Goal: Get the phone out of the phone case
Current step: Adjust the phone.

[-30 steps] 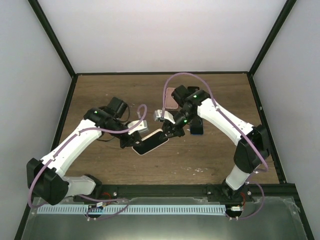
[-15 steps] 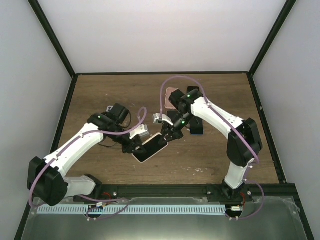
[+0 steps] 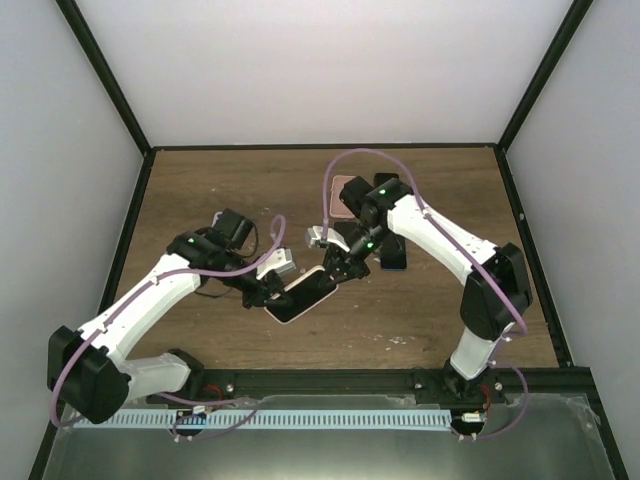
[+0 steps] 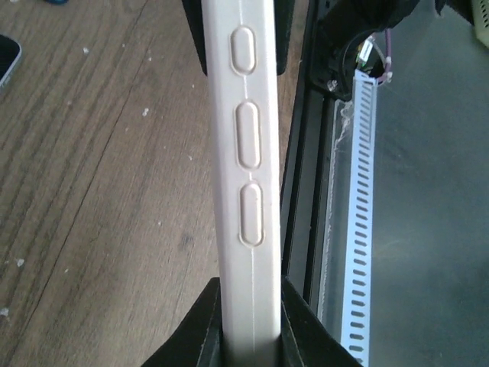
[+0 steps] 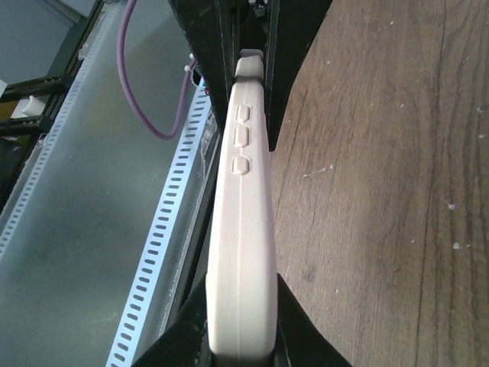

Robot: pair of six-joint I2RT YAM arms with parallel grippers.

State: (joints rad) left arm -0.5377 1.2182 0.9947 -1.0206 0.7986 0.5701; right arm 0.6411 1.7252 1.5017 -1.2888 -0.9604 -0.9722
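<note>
1. Worktop [image 3: 430,310]: wooden, partly hidden beneath the left arm [image 3: 150,300] and right arm [image 3: 450,240].
2. Phone case [image 3: 300,296]: pale, over the worktop's middle; wrist views show only its buttoned edge.
3. Left fingers [image 3: 266,292], right fingers [image 3: 340,266]: narrowly spread, clamping opposite ends of the case.

Cream phone case [image 4: 244,191] around black phone [image 3: 298,297]; brown wood-grain surface [image 3: 200,190] with pale specks; white arms [image 3: 150,295] with black joints; purple cables [image 3: 355,153].
</note>
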